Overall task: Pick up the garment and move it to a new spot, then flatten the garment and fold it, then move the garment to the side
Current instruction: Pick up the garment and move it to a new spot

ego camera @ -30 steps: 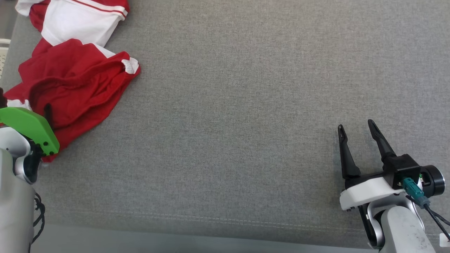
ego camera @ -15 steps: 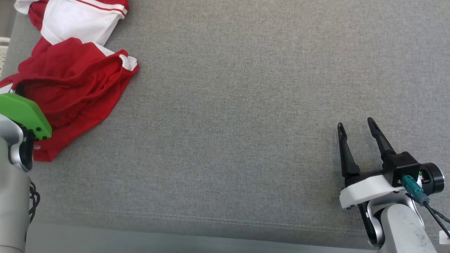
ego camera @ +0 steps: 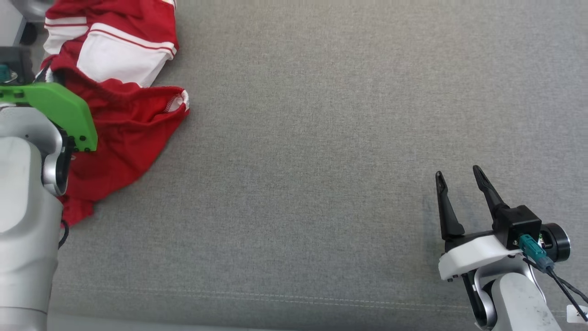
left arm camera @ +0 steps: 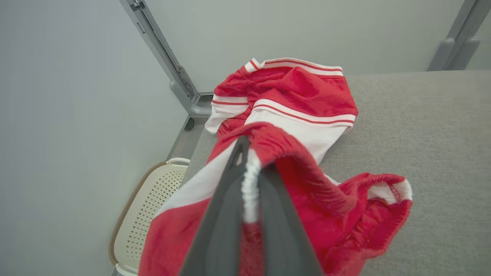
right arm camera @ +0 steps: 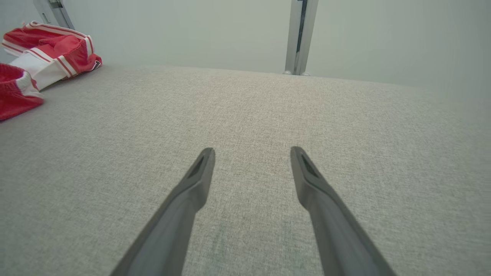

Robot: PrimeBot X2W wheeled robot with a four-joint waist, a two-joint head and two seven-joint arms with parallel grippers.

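So the biggest thing here is the grey woven-fabric-covered desk (ego camera: 321,115). The crumpled red-and-white striped sports garment (ego camera: 124,128) sits bunched up at its far left edge, close to the corner. In the head view the robot's pale left forearm (ego camera: 23,207) and a bright green wrist plate (ego camera: 59,108) sit right over the garment's left part and hide that bit.

Down off the desk's left side there's a cream perforated plastic basket with a brown rim (left arm camera: 149,207) on the floor. Behind it a slanted grey metal frame post (left arm camera: 165,57) runs up the pale wall.

The left claw (left arm camera: 253,161) is pressed together, pinching a white elastic hem of the garment, and the red cloth drapes down both sides of its fingers. The right claw (ego camera: 458,172) is spread wide over the desk's near right part, well apart from the garment and touching no cloth.
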